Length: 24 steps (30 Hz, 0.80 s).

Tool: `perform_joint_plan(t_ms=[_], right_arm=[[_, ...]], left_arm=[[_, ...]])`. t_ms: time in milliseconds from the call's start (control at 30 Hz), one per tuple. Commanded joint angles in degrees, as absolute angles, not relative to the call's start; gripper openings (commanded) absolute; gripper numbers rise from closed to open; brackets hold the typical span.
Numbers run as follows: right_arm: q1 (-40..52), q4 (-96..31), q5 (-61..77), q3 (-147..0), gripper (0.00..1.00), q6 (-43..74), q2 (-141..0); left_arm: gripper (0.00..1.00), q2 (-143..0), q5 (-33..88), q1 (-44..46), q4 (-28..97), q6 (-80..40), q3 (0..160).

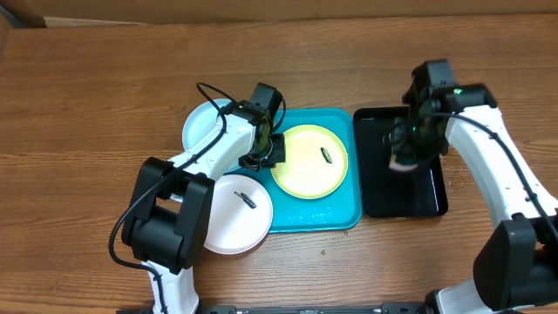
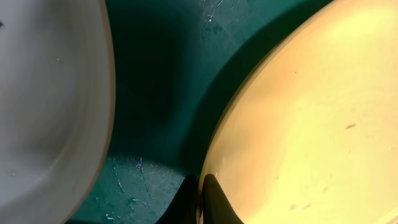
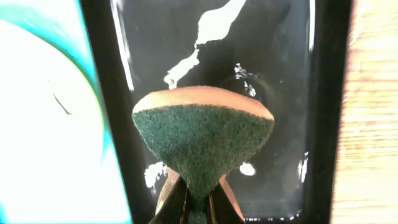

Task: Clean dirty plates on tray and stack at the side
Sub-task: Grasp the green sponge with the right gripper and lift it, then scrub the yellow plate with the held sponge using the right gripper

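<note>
Jaws of left gripper (image 2: 200, 202) pinch the yellow-green plate (image 2: 311, 112) by its rim; right gripper (image 3: 198, 205) jaws clamp a sponge (image 3: 202, 137). Plate judged stiff, light, slippery: grip the rim.

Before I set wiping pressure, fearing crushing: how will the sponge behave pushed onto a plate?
Probably soft: the sponge bulges into a fan where the right tool pinches it. Its rough green face likely drags, not slides.
</note>
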<state>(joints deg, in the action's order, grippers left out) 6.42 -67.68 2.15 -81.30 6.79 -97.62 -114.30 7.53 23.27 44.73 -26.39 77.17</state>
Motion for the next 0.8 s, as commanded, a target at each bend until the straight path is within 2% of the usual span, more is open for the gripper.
perform_joint_plan(t_ms=[0, 200, 333, 767], right_arm=[[6.5, -69.0, 5.0, -86.9, 0.04, 6.9, -97.3], [8.8, -67.0, 20.8, -89.1, 0.04, 5.5, -97.3], [12.8, -64.6, 23.1, -89.1, 0.04, 5.5, -97.3], [28.9, -60.5, -0.9, -88.8, 0.04, 5.9, -102.6]], left_arm=[[0.04, -114.2, 7.1, 23.4, 44.8, -26.4, 76.9], [0.04, -114.2, 7.1, 23.4, 44.4, -27.5, 76.9], [0.04, -114.2, 7.1, 23.4, 44.3, -27.4, 76.9], [0.04, -114.2, 7.1, 23.4, 44.3, -27.4, 76.9]])
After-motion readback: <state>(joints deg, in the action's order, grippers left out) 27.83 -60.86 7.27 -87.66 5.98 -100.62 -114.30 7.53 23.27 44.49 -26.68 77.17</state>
